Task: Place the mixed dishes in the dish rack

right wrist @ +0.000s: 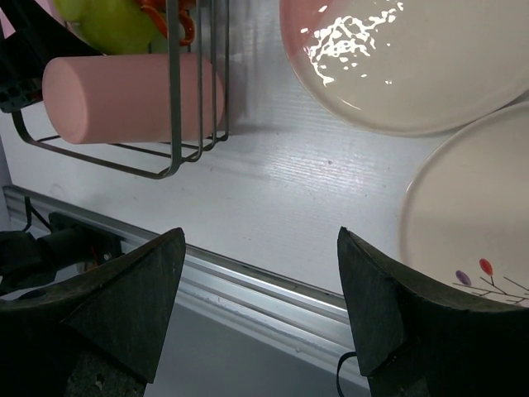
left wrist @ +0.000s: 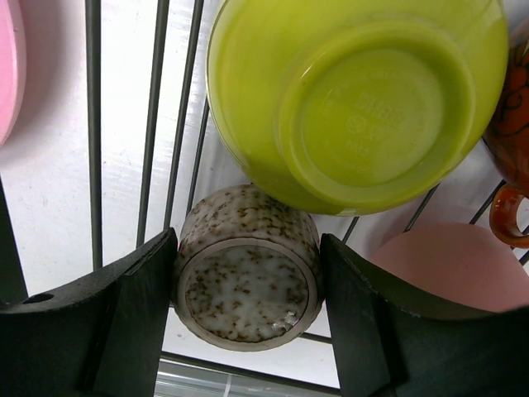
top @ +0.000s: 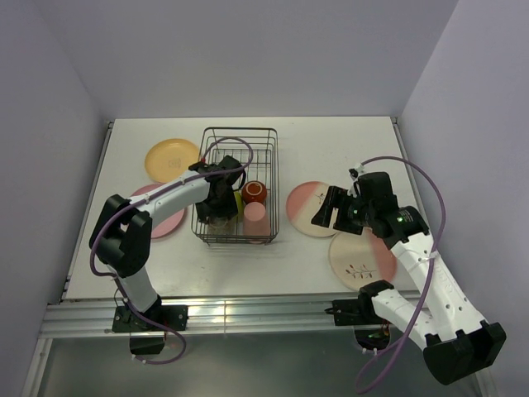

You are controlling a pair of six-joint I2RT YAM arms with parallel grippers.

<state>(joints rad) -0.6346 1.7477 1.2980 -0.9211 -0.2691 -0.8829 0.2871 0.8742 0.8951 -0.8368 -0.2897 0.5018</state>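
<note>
The dish rack (top: 240, 131) of dark wire holds a lime-green bowl (left wrist: 355, 99), a red-brown mug (top: 254, 192) and a salmon-pink cup (top: 255, 213). My left gripper (left wrist: 248, 306) reaches into the rack's near left part. It is shut on a small speckled grey-beige cup (left wrist: 246, 277), base towards the camera, with a finger against each side. An orange-yellow plate (top: 171, 159) and a pink plate (top: 169, 219) lie left of the rack. Right of it are a pink-and-cream plate (top: 307, 207) and a twig-drawing plate (top: 359, 258). Over the pink-and-cream plate my right gripper (top: 329, 208) hangs open, holding nothing.
In the right wrist view the rack's (right wrist: 173, 107) near right corner shows with the salmon-pink cup (right wrist: 124, 98) standing upside down in it. The table's metal front rail (right wrist: 248, 285) runs below the open fingers. Walls close in the table on the left, back and right.
</note>
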